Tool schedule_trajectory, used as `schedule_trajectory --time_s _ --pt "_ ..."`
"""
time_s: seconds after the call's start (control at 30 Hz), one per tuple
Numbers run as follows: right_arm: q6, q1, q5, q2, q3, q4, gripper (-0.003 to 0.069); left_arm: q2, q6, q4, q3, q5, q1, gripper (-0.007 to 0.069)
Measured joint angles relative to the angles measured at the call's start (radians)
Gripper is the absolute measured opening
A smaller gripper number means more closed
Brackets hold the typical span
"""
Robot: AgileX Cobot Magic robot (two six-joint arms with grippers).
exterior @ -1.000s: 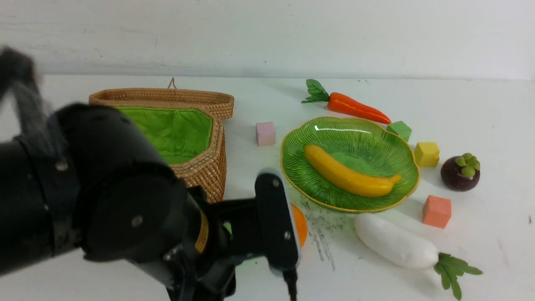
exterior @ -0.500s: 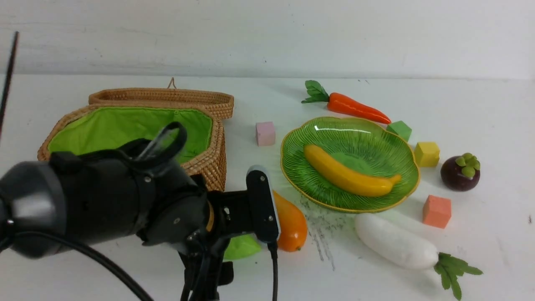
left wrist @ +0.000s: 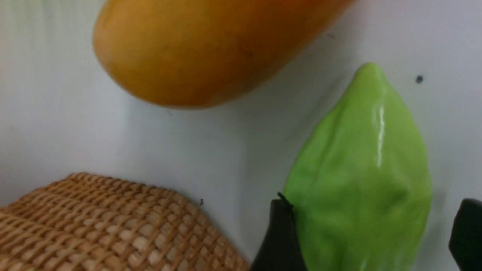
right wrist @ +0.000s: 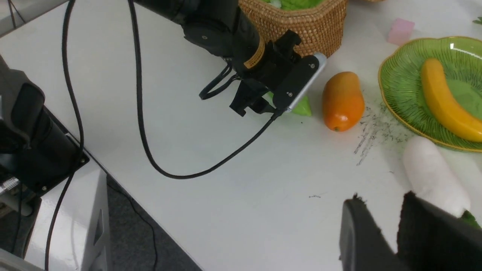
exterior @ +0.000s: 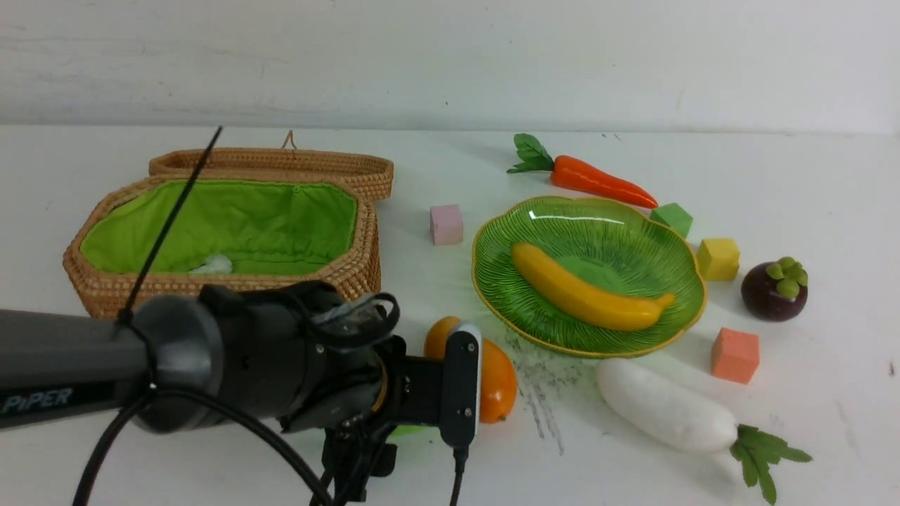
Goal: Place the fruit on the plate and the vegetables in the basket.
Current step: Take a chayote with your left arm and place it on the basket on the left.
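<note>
The light-green gourd (left wrist: 361,169) lies on the table between the mango (exterior: 496,379) and the basket (exterior: 344,281). My left gripper (left wrist: 372,229) is open and low over the table. Its jaws straddle the gourd: one finger (left wrist: 278,237) touches it and the other stands apart. The banana (exterior: 587,295) lies on the green plate (exterior: 605,228). The carrot (exterior: 598,181) is behind the plate, the radish (exterior: 664,407) in front of it and the mangosteen (exterior: 773,289) to its right. My right gripper (right wrist: 380,210) is partly open and empty, held above the table near the radish (right wrist: 433,177).
Pink (exterior: 446,224), green (exterior: 671,218), yellow (exterior: 718,258) and orange (exterior: 735,355) cubes lie around the plate. The basket's lid (exterior: 281,165) is open at the back and something small and white (exterior: 211,265) lies inside. The left arm's cable (right wrist: 211,169) trails across the table.
My left arm has dropped low and levelled out, bringing its gripper down around the gourd. The basket's inside has come into view. The mango shows more fully.
</note>
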Motion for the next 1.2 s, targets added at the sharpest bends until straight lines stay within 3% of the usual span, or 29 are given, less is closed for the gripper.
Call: schedule_trajectory --time_s 0.13,0.27,0.47,0.67,0.77,0.8,0.9,1.0,1.1,1.2 --pt "0.000 0.000 0.000 0.000 0.034 0.018 0.0171 0.031 -0.007 0.023 -0.007 -0.005 0.000 0.0517" --pt "0.000 0.000 0.000 0.000 0.043 0.019 0.0171 0.036 -0.009 0.016 -0.007 0.013 -0.001 0.0433" --pt "0.000 0.000 0.000 0.000 0.043 0.023 0.0178 0.026 -0.012 0.015 -0.008 0.092 -0.013 0.0434" --pt "-0.003 0.000 0.000 0.000 0.043 0.027 0.0181 -0.054 -0.085 -0.030 0.000 0.244 -0.130 0.0434" --pt "-0.004 0.000 0.000 0.000 0.043 0.052 0.0183 -0.199 -0.227 -0.030 0.000 0.334 -0.236 0.0434" --pt "-0.004 0.000 0.000 0.000 0.043 0.052 0.0183 -0.199 -0.227 -0.026 0.000 0.338 -0.240 0.0434" --pt "-0.010 0.000 -0.029 0.000 0.043 0.060 0.0188 -0.334 -0.316 0.112 0.000 0.395 -0.262 0.0434" --pt "-0.024 0.000 -0.117 0.000 0.043 0.060 0.0190 -0.421 -0.356 0.313 0.000 0.395 -0.218 0.0434" --pt "-0.051 0.000 -0.234 0.000 0.043 0.063 0.0195 -0.466 -0.371 0.520 0.000 0.323 -0.105 0.0434" --pt "-0.060 0.000 -0.291 0.000 0.043 0.068 0.0196 -0.464 -0.378 0.595 0.000 0.230 -0.009 0.0434"
